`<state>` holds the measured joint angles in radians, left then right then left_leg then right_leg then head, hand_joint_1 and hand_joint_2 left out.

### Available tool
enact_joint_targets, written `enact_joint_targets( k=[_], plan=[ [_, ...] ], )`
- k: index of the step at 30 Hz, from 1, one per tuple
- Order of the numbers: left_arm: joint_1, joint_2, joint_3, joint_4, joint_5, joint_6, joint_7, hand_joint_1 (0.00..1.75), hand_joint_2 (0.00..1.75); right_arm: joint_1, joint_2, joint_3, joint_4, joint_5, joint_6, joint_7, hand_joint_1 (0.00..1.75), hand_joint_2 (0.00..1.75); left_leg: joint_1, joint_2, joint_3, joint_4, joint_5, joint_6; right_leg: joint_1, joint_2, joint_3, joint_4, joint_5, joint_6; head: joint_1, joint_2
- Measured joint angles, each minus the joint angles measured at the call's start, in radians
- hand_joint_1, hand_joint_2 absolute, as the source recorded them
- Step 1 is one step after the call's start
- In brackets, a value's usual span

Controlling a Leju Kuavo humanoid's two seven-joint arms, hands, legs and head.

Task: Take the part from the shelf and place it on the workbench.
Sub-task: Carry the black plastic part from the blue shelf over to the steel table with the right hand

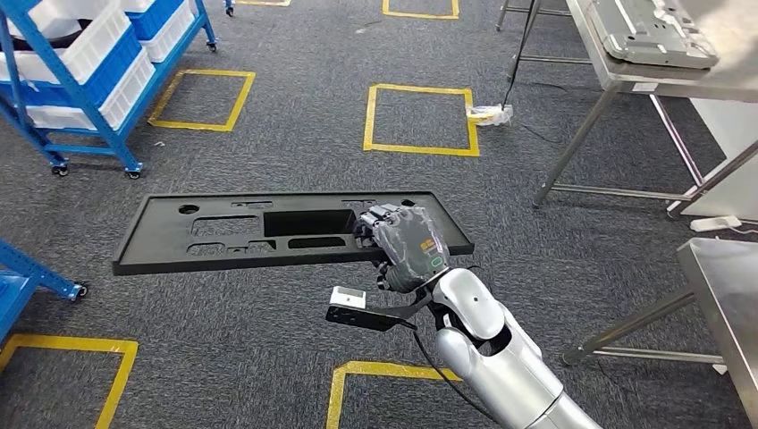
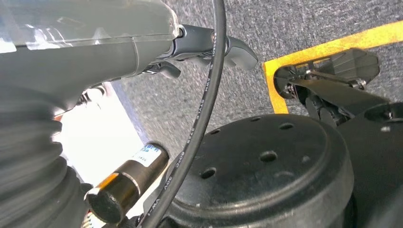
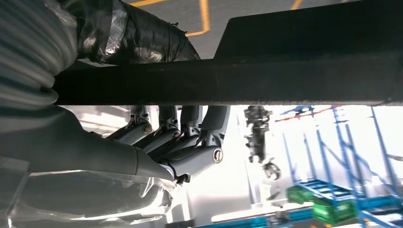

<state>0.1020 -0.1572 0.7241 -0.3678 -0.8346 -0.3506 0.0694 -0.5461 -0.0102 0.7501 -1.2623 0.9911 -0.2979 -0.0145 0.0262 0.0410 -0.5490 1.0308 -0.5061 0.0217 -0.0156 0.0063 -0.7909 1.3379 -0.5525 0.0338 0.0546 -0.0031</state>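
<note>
One long black part [image 1: 268, 231], a flat panel with cut-outs, is held level above the grey carpet [image 1: 268, 357]. The right hand [image 1: 404, 246] grips it near its right end, wrapped over the near edge. In the right wrist view the fingers [image 3: 185, 137] curl against the top face of the panel and the thumb lies on the opposite face. The left hand [image 2: 199, 47] hangs by the robot's body; it is open. Beyond the part's right end stands a steel desk [image 1: 652, 76] carrying a grey tray [image 1: 648, 31]. Beyond its left end is a blue shelf [image 1: 80, 80] of white bins.
</note>
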Motion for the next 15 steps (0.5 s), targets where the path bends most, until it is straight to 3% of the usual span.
enact_joint_targets(
  k=[1, 4, 5, 6, 8, 10, 12, 13, 15],
  plan=[
    [0.000, 0.000, 0.000, 0.000, 0.000, 0.000, 0.000, 0.00, 1.75, 0.000, -0.001, -0.001, 0.000, 0.000, 0.000, 0.000, 1.75, 1.75, 0.000, 0.001, 0.000, 0.000, 0.000, 0.000, 0.000, 0.000, 0.000, -0.001, 0.001, 0.000, 0.000, 0.000],
    [0.012, -0.012, 0.013, -0.032, -0.018, -0.010, 0.000, 0.00, 1.75, 0.012, -0.042, -0.039, -0.002, -0.005, -0.012, -0.009, 1.75, 1.75, 0.000, 0.032, 0.011, -0.001, -0.010, -0.011, -0.001, -0.038, 0.097, -0.193, 0.094, -0.002, 0.000, 0.000],
    [0.015, -0.019, 0.020, -0.049, -0.030, -0.014, 0.000, 0.00, 1.75, 0.018, -0.064, -0.059, -0.006, 0.006, -0.020, -0.011, 1.75, 1.75, 0.001, 0.053, 0.021, -0.004, -0.018, -0.023, 0.004, -0.045, 0.136, -0.267, 0.122, -0.011, 0.000, 0.000],
    [0.017, -0.023, 0.025, -0.059, -0.041, -0.015, -0.002, 0.00, 1.75, 0.022, -0.078, -0.072, -0.010, 0.020, -0.028, -0.008, 1.75, 1.75, 0.002, 0.057, 0.029, -0.003, -0.027, -0.033, 0.011, -0.042, 0.150, -0.291, 0.121, -0.022, -0.001, 0.000],
    [0.017, -0.029, 0.035, -0.072, -0.062, -0.016, -0.011, 0.00, 1.75, 0.030, -0.118, -0.103, -0.017, 0.048, -0.049, 0.000, 1.75, 1.75, 0.005, 0.030, 0.018, 0.048, -0.066, -0.042, 0.017, -0.018, 0.166, -0.308, 0.117, -0.046, -0.004, 0.000],
    [0.021, -0.032, 0.043, -0.073, -0.072, -0.019, -0.020, 0.00, 1.75, 0.038, -0.158, -0.143, -0.018, 0.043, -0.063, -0.006, 1.75, 1.75, 0.002, -0.020, -0.051, 0.180, -0.125, -0.035, 0.018, -0.002, 0.171, -0.311, 0.116, -0.056, -0.007, 0.000],
    [0.027, -0.035, 0.051, -0.073, -0.080, -0.025, -0.025, 0.00, 1.75, 0.049, -0.195, -0.186, -0.018, 0.033, -0.067, -0.023, 1.75, 1.75, -0.002, -0.033, -0.117, 0.288, -0.150, -0.030, 0.024, 0.021, 0.173, -0.308, 0.113, -0.062, -0.007, 0.000],
    [0.030, -0.035, 0.055, -0.073, -0.084, -0.028, -0.028, 0.00, 1.75, 0.054, -0.210, -0.206, -0.019, 0.031, -0.067, -0.033, 1.75, 1.75, -0.003, -0.035, -0.129, 0.294, -0.132, -0.027, 0.026, 0.036, 0.174, -0.305, 0.112, -0.063, -0.007, 0.000],
    [0.031, -0.036, 0.063, -0.074, -0.090, -0.031, -0.031, 0.00, 1.75, 0.062, -0.232, -0.232, -0.021, 0.033, -0.066, -0.043, 1.75, 1.75, -0.004, -0.049, -0.102, 0.195, -0.046, -0.018, 0.027, 0.069, 0.175, -0.296, 0.106, -0.062, -0.007, 0.000]
  ],
)
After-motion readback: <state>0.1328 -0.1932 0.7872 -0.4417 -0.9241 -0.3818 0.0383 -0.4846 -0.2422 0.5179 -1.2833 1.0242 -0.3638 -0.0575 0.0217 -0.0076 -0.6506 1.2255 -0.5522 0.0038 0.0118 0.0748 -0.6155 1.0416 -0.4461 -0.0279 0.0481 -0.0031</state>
